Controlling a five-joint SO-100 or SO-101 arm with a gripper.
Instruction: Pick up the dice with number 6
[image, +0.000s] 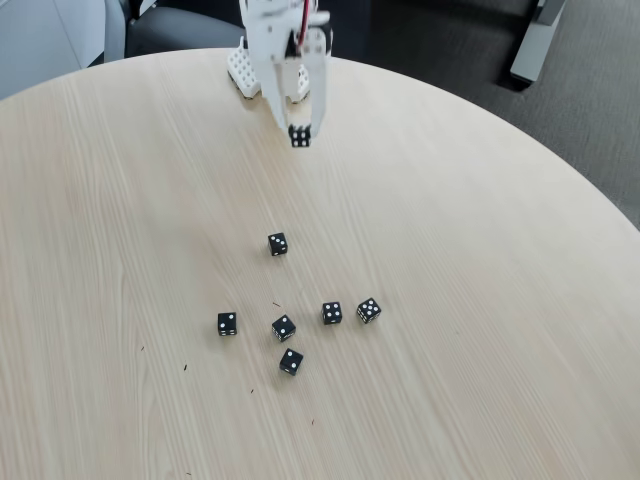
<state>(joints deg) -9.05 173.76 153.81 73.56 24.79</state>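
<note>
My white gripper (299, 134) hangs above the far part of the round table, shut on a small black die (300, 137) held between its fingertips, clear of the tabletop. White pips show on the die's visible side, too small to count for certain. Several more black dice lie nearer the front: one alone (277, 243), and a loose group (227, 323) (283, 327) (291, 361) (331, 312) (369, 309). None of these shows six pips on top that I can make out.
The light wooden round table (480, 300) has wide bare areas left and right of the dice. The arm's white base (245, 70) stands at the far edge. Dark floor and a chair lie beyond the table.
</note>
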